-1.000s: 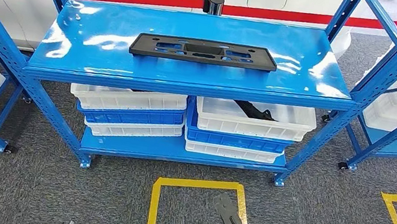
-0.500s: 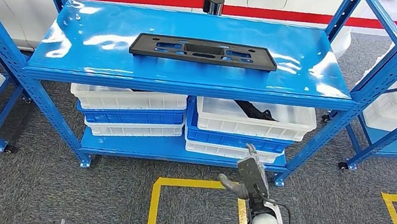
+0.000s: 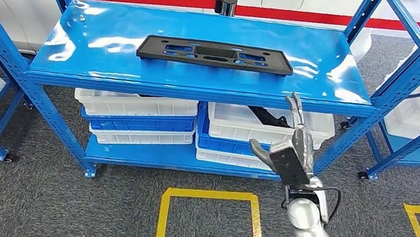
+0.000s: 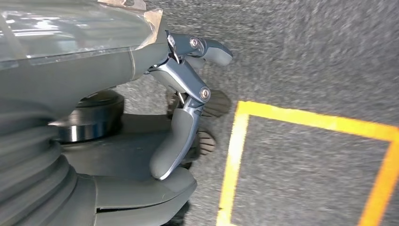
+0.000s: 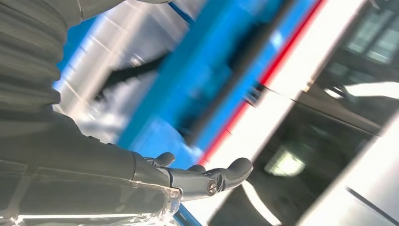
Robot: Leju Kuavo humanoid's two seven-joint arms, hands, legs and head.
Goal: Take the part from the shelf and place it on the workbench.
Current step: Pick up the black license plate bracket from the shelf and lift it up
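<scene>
The part (image 3: pixel 215 54), a long black plate, lies flat mid-shelf (image 3: pixel 77 51), well apart from both hands. The right hand (image 3: pixel 291 151) is raised below the shelf's front edge, fingers spread and holding nothing; the left hand (image 4: pixel 186 101) hangs over the floor, fingers loosely bent, empty too. Reaching up from there (my guess) risks clipping that edge, or catching the plate off-centre so it tips.

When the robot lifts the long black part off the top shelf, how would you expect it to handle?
The black part looks flat, thin and moulded, so probably stiff and light. Being long, it may tilt if gripped at one end. The glossy blue shelf suggests it would slide easily when pushed.
</scene>
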